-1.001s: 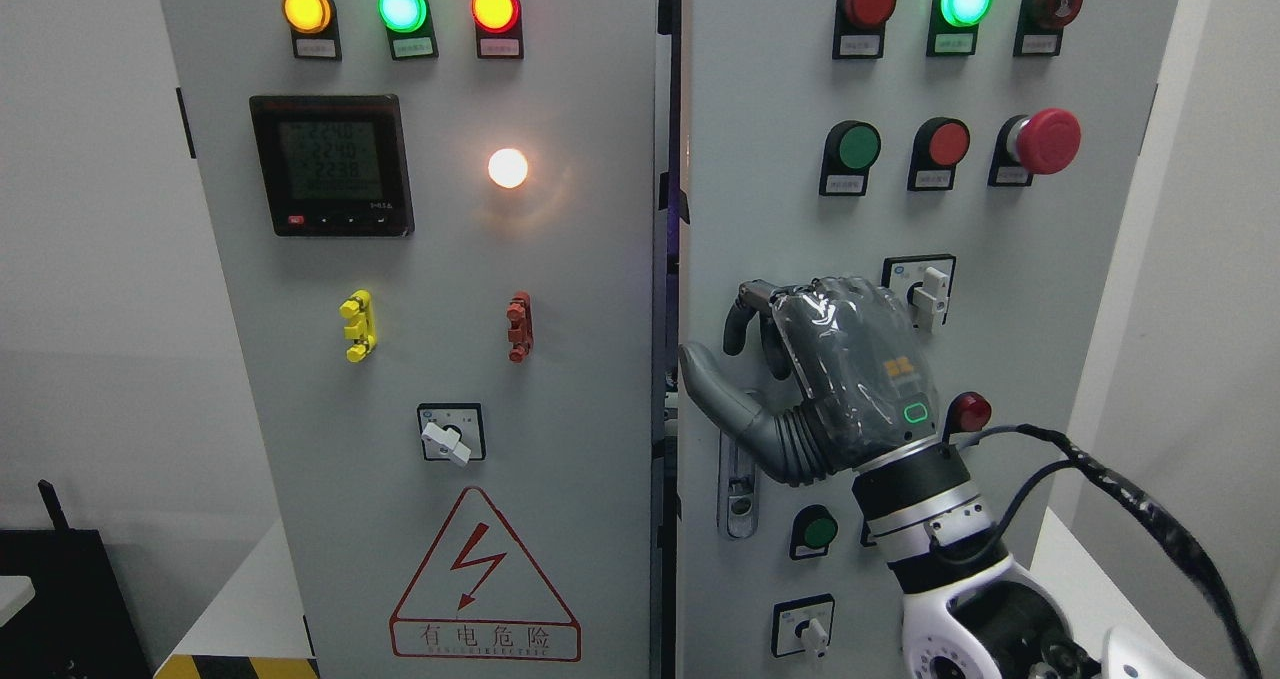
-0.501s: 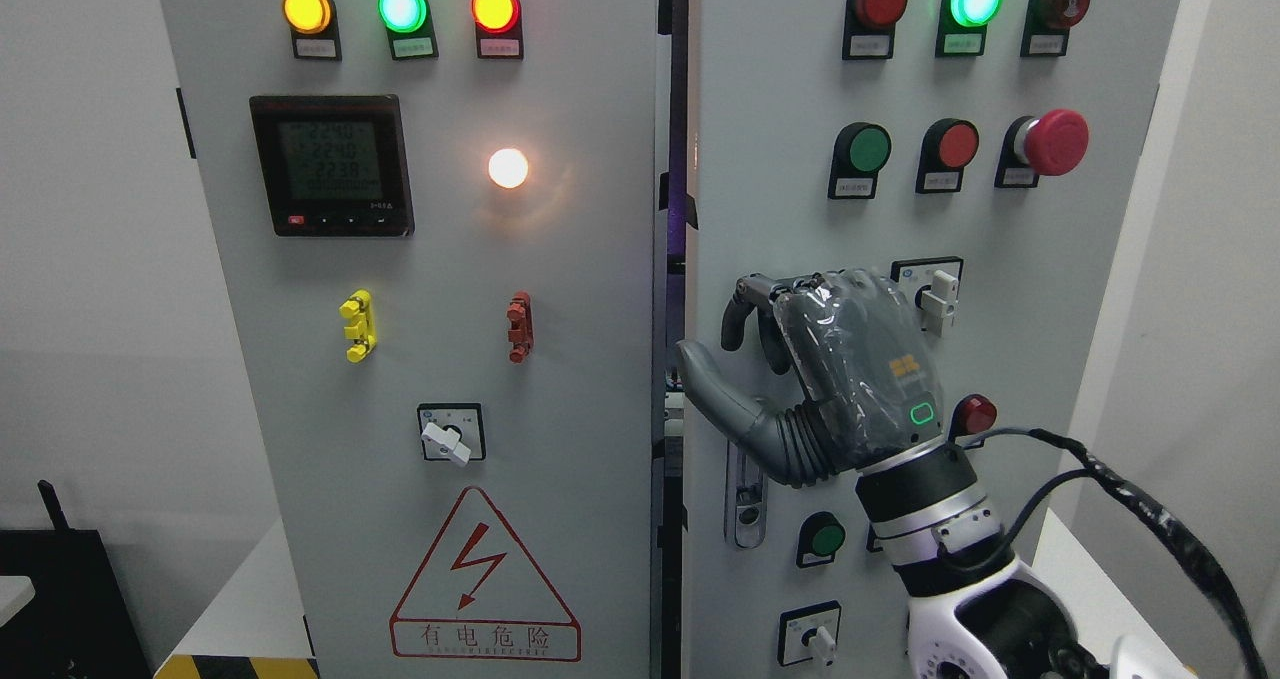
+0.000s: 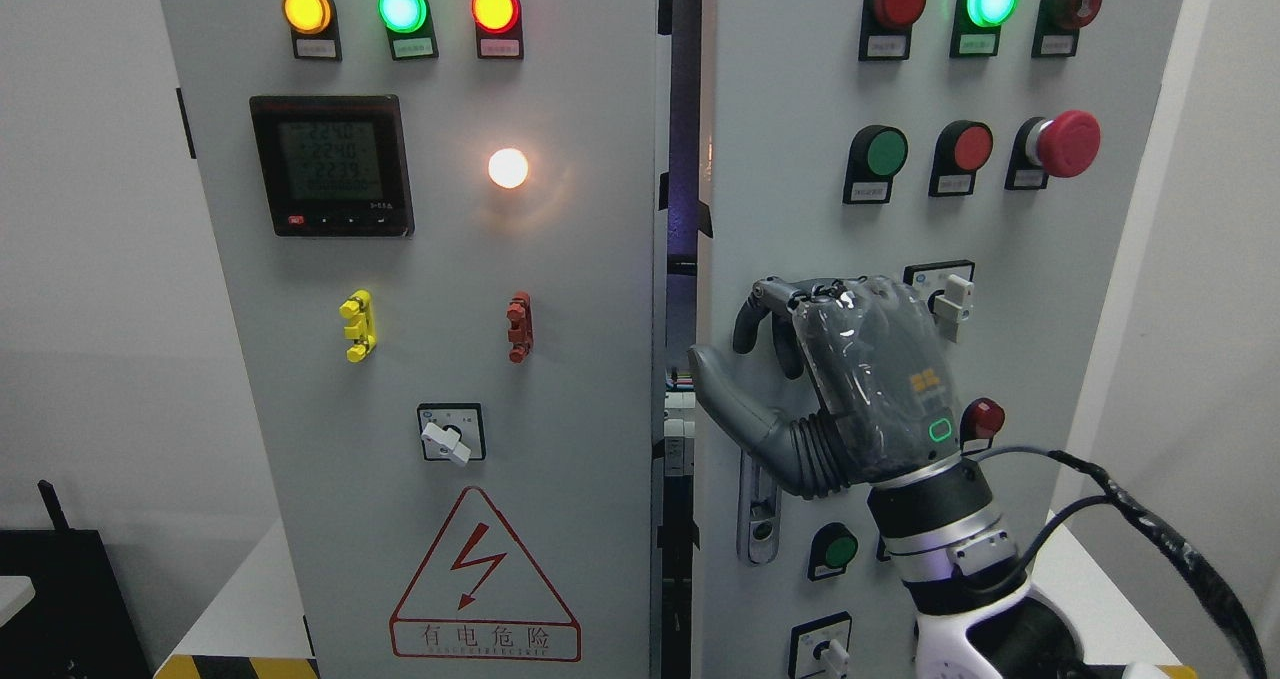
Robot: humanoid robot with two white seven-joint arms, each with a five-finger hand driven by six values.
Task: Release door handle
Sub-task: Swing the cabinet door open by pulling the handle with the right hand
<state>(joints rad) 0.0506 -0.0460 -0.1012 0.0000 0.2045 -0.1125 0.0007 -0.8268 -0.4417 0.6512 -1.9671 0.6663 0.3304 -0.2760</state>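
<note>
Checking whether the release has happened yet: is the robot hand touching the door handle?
Touching. The head view shows the right robot hand with fingers curled over the top of the door handle, whose lower plate shows below; no gap is visible.

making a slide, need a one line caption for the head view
Right hand grips the handle of the slightly open right cabinet door.

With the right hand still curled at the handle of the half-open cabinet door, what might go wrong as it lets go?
1. The right hand has its fingers hooked at the door handle; pulling back before they uncurl could snag and yank the right door.
2. The selector switch and red indicator sit beside the hand, so a sideways withdrawal may bump them.
3. The gap exposes wiring near the thumb.
</note>
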